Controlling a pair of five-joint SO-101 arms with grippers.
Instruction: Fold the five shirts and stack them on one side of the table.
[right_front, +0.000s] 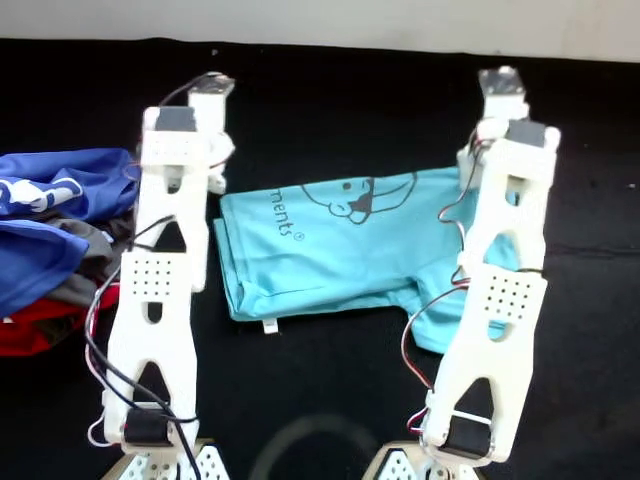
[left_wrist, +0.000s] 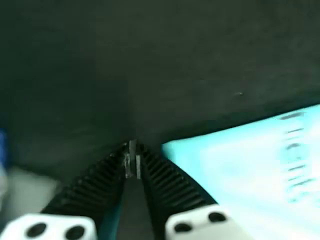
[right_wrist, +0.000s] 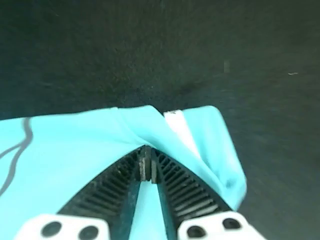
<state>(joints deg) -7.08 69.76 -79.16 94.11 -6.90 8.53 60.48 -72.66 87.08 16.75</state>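
teal shirt (right_front: 340, 250) lies crosswise; right hand (right_wrist: 146, 169) pinches its far corner, left hand (left_wrist: 132, 159) is clamped empty just beside it

Dark lettering (right_front: 279, 212), partly readable, stands on the teal shirt (right_front: 340, 255).

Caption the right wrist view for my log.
Right gripper pinching a creased corner of the turquoise printed fabric shirt on the black table.

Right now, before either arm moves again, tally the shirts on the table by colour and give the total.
Turquoise shirt: 1
Blue shirts: 2, as far as their folds show
Grey shirt: 1
Red shirt: 1
Total: 5
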